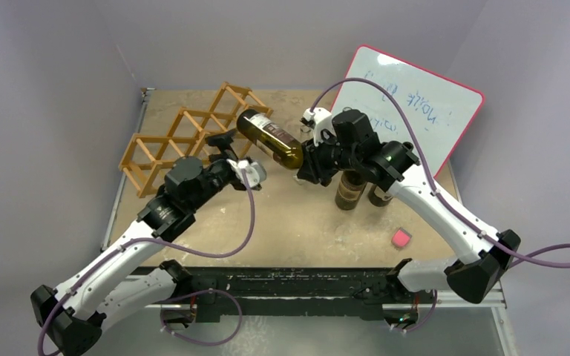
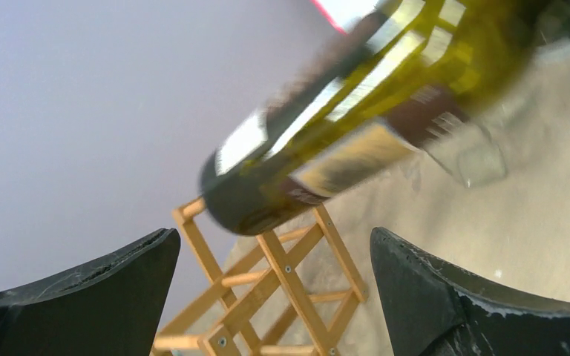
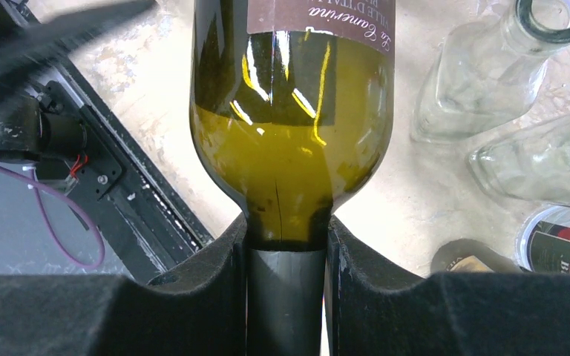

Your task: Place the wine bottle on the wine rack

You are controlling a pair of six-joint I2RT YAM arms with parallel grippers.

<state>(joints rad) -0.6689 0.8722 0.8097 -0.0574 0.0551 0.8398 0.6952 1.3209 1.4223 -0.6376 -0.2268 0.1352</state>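
The wine bottle [image 1: 271, 139] is olive-green with a dark label. It hangs in the air, lying nearly level, its base pointing toward the wine rack [image 1: 185, 137], a light wooden lattice at the table's back left. My right gripper [image 1: 306, 159] is shut on the bottle's neck; in the right wrist view the fingers [image 3: 215, 267] clamp the neck just below the shoulder of the bottle [image 3: 289, 148]. My left gripper [image 1: 223, 142] is open and empty beside the rack, under the bottle's base. The left wrist view shows the bottle [image 2: 341, 141] above the gripper [image 2: 273, 245] and the rack [image 2: 304, 311] beyond.
Two dark bottles [image 1: 350, 189] [image 1: 378, 194] stand under my right arm. Clear glass bottles [image 3: 482, 81] [image 3: 534, 163] stand nearby. A whiteboard [image 1: 408, 111] leans at the back right. A small pink object [image 1: 400, 238] lies near the right front.
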